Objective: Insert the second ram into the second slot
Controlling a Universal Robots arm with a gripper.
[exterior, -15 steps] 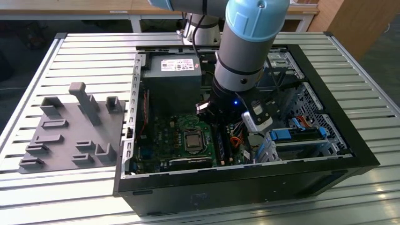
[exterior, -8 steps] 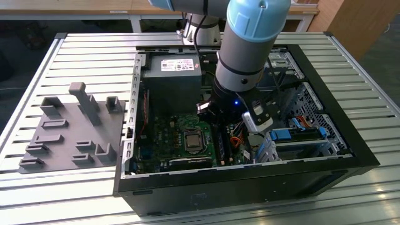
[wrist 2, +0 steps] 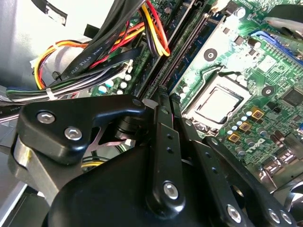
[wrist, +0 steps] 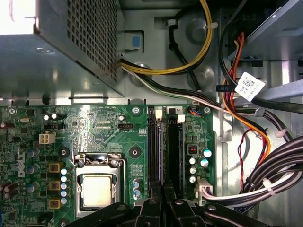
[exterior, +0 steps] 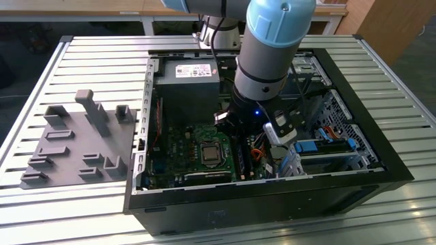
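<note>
My gripper filled the near edge of both wrist views, its black links hiding most of what lay beneath. My fingers stood pressed close together over the two long memory slots beside the processor socket. I could not tell for certain whether the second ram sat between them; a dark stick seemed to fill the slot nearer the cable bundle, its lower end cut off by my fingers. In the exterior view my arm reached down into the open computer case, blocking the slots. One grey tray lay near the table's edge on the exterior view's left.
</note>
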